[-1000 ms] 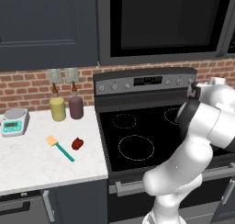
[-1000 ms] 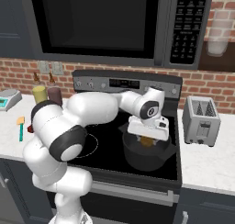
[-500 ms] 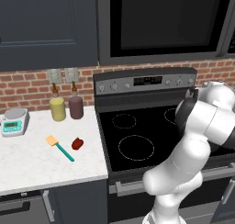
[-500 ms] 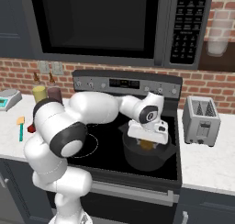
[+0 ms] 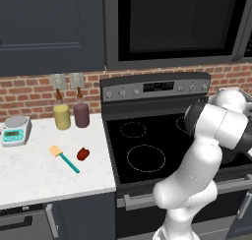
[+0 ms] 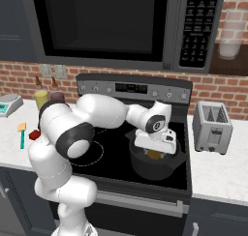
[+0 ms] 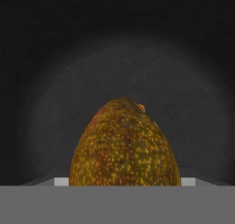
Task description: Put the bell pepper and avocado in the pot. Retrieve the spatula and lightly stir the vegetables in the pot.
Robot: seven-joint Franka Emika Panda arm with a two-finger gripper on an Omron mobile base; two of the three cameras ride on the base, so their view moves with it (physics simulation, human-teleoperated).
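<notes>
Black range (image 5: 147,155) set between two pale stone counters, microwave (image 6: 121,27) mounted above, brick wall behind. White arm (image 6: 97,114) reaching across the cooktop from the left of the right base view.

Dark pot (image 6: 157,166) seated on the right side of the cooktop, near the toaster (image 6: 212,127). Gripper (image 6: 155,152) positioned low over the pot mouth, hand body covering most of the opening.

Avocado (image 7: 125,145) inside the pot, directly below the hand, olive-brown skin speckled yellow, large against the dark pot interior in the hand view; a small brown patch visible under the hand in the right base view. Contact between avocado and fingers: not determinable, fingertips hidden. Jaws apparently spread wide; whether gripping the avocado or clear of it cannot be told.

Left counter (image 5: 29,175): scale (image 5: 15,131) at the far left, two bottles (image 5: 71,115) at the wall. Spatula (image 5: 64,158) lying flat, yellow blade toward the wall, teal handle toward the counter edge. Bell pepper (image 5: 82,154) just beside the spatula handle, on its range side, well apart from the pot.
</notes>
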